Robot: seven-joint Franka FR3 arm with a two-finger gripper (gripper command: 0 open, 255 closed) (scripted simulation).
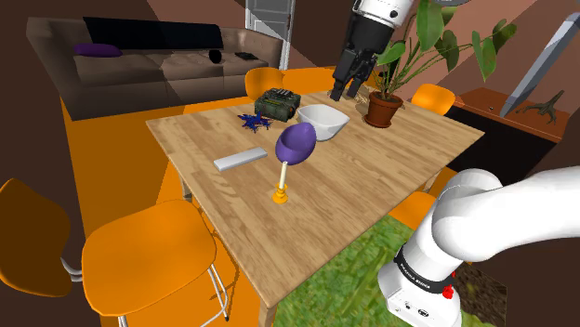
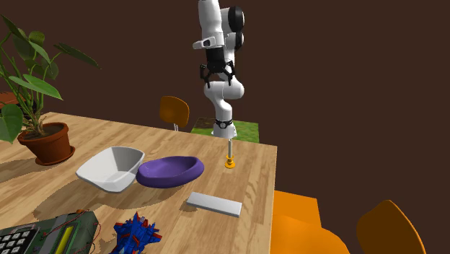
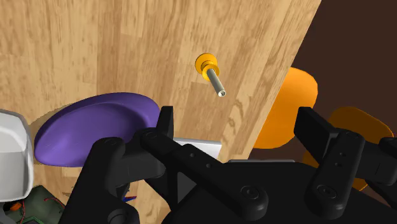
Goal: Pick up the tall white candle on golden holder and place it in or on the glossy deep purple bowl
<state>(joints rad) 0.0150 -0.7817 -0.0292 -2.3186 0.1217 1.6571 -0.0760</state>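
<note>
The candle (image 1: 280, 178) is a thin pale stick standing upright in a small golden holder (image 1: 278, 196) near the middle of the wooden table (image 1: 372, 176). The glossy purple bowl (image 1: 296, 142) rests just behind it, sitting upright. My gripper (image 1: 343, 91) hangs open and empty high above the table, roughly over the candle. In the wrist view the candle (image 3: 214, 76) lies beyond the open gripper (image 3: 238, 118), with the purple bowl (image 3: 95, 127) beside one finger. In the second exterior view the candle (image 2: 229, 154) stands right of the purple bowl (image 2: 170, 171).
A white bowl (image 1: 322, 121) sits behind the purple one. A grey flat slab (image 1: 240, 159), a blue spiky object (image 1: 251, 121), a green device (image 1: 278, 104) and a potted plant (image 1: 383, 107) also occupy the table. Orange chairs (image 1: 149, 255) stand around it.
</note>
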